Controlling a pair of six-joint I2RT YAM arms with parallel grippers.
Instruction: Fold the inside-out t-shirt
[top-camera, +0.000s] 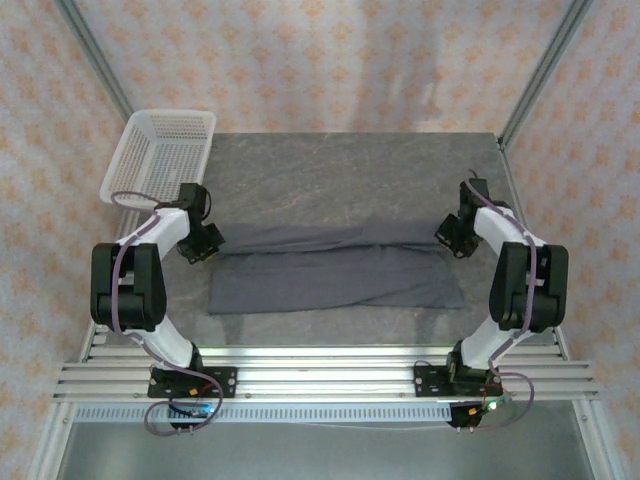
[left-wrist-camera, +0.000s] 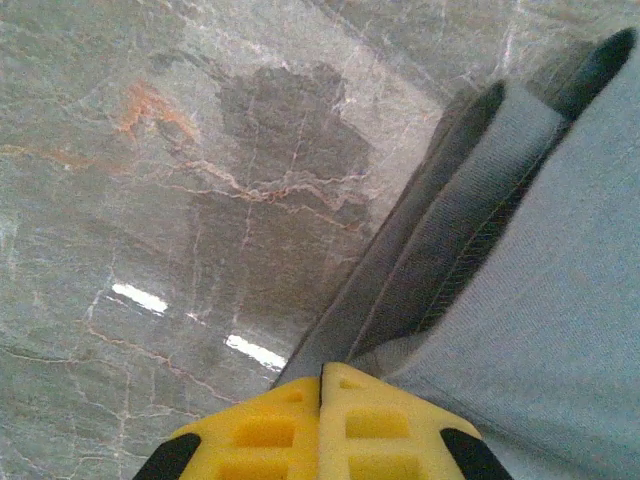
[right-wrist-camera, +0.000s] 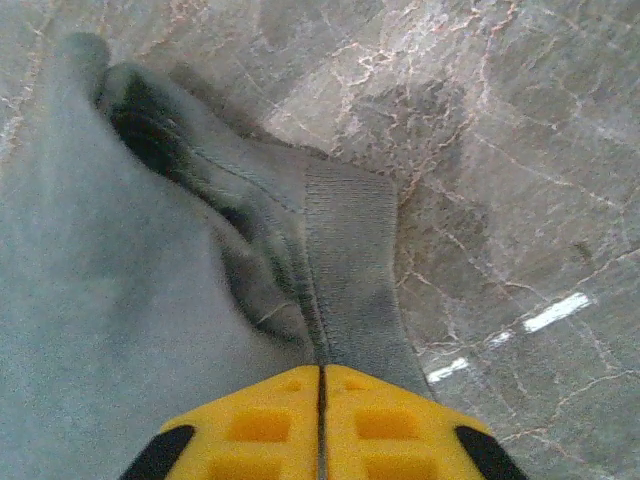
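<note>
Fingers, left: the yellow pads (left-wrist-camera: 270, 430) of the left gripper (left-wrist-camera: 322, 372) are pressed together, and a folded cloth edge runs into their tips, apparently pinched.
Fingers, right: the right gripper (right-wrist-camera: 320, 372) has its pads (right-wrist-camera: 390, 425) closed to a thin seam, with a ribbed hem feeding straight into it, so this reads as a grip too.
Garment: the inside-out t-shirt (top-camera: 335, 275) lies flat on the marble table (top-camera: 350, 170) as a long dark band, with a narrower strip along its far side.
Long axis: it runs side to side, from one gripper to the other.
Bearing: the cloth spreads inward and toward the arm bases from each set of fingers, and the 2 grips sit at the far corners.
Nearer arm: neither, since each holds its own end.
Judgement: any fold toward the near edge needs both ends carried level, or the band will skew.
Aside: the white basket (top-camera: 165, 150) sits at the far left corner, well apart from the cloth.
</note>
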